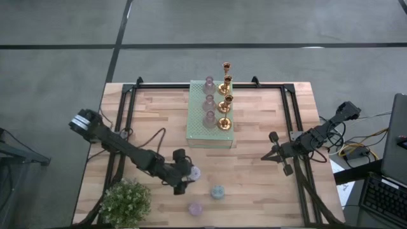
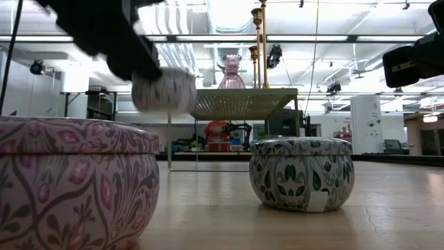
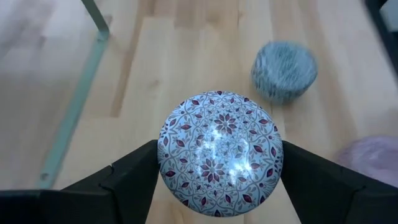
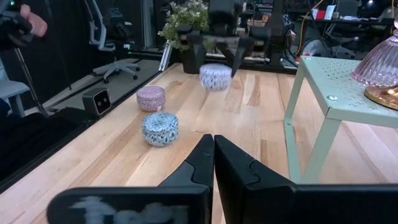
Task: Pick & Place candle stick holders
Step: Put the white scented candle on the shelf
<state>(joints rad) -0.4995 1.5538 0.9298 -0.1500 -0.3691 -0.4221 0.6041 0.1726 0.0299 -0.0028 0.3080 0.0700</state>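
Observation:
A round tin holder with a white and purple floral lid (image 3: 219, 152) hangs above the table between the fingers of my left gripper (image 1: 189, 173), near the table's front middle. A blue patterned tin (image 1: 217, 191) and a pink one (image 1: 195, 208) rest on their flat bottoms on the wood close by. Several gold holders (image 1: 224, 102) and pink glass ones (image 1: 208, 102) stand on the pale green perforated stand (image 1: 197, 130). My right gripper (image 4: 213, 146) waits shut at the table's right side, touching nothing. My left gripper pinches the floral tin by its round side wall (image 3: 163, 158), one finger (image 3: 134, 177) on each opposite side. The fingers come slanting down from the table's left. The tin (image 2: 164, 90) is lifted clear of the table, lid up and about level.
A leafy potted plant (image 1: 126, 200) stands at the near left corner. The green stand rests on thin legs (image 4: 297, 134) at the table's far middle. Black frame rails (image 1: 121, 121) run along the left and right sides. Bare wood lies between the stand and the tins.

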